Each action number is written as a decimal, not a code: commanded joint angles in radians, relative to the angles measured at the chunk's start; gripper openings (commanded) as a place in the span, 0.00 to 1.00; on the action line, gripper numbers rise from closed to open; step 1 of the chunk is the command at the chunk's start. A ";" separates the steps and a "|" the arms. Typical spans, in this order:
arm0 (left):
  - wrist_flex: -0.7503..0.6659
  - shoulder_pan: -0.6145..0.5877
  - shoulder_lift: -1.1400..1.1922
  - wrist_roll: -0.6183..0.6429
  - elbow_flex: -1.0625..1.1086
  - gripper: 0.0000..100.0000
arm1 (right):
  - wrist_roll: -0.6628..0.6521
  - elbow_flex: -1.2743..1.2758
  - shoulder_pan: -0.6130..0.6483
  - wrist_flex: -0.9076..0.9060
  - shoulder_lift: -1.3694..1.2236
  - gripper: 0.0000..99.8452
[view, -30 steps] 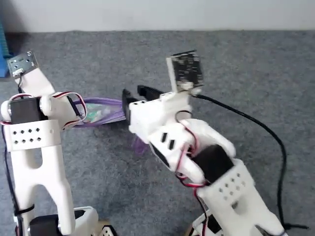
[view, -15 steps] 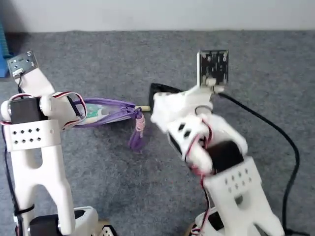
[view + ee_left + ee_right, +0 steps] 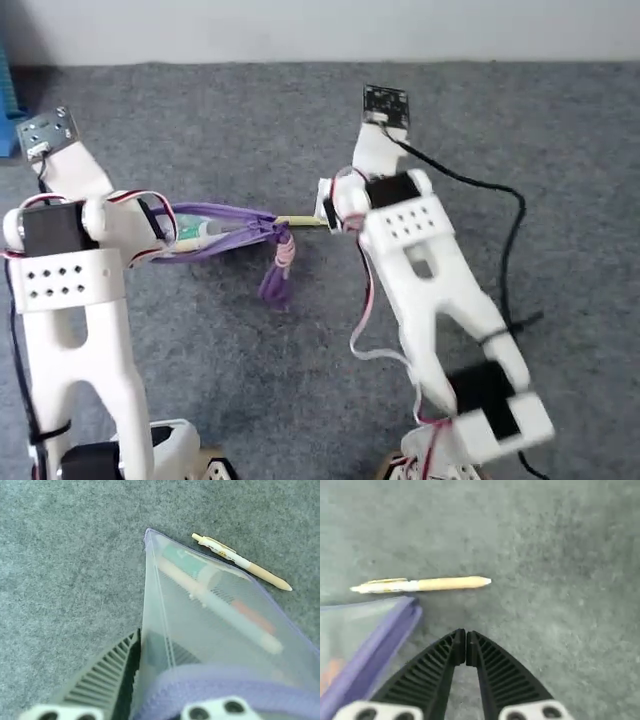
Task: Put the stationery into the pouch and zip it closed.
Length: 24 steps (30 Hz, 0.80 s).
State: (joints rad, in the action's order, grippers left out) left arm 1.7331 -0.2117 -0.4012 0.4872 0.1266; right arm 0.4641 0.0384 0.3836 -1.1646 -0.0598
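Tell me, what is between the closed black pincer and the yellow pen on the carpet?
Only bare grey carpet, seen in the right wrist view, lies between the right pincer and the yellow and white pen.

Grey carpet (image 3: 200, 380), white wall (image 3: 300, 30)

High view: we see only a short yellow stretch of the pen (image 3: 300, 221), the rest hidden behind the right arm (image 3: 400, 215); right wrist view: the pouch (image 3: 375, 650) is cut by the frame's edge, its contents indistinct.
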 commanded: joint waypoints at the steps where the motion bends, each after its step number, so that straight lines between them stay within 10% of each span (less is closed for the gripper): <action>1: 0.021 -0.064 -0.077 0.009 -0.004 0.01 | 0.002 -0.236 -0.007 -0.097 -0.127 0.01; 8: 0.021 -0.239 -0.091 -0.071 -0.004 0.01 | 0.018 -0.531 -0.004 -0.174 -0.375 0.01; 17: 0.021 -0.241 -0.091 -0.071 -0.002 0.01 | 0.115 -0.641 0.065 -0.176 -0.524 0.26; 24: 0.021 -0.242 -0.091 -0.069 -0.002 0.01 | 0.129 -0.641 0.130 -0.093 -0.576 0.25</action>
State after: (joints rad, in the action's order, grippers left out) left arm 1.7377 -0.4434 -0.4411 0.4289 0.1281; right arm 0.5715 -0.5478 0.5079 -1.3027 -0.6368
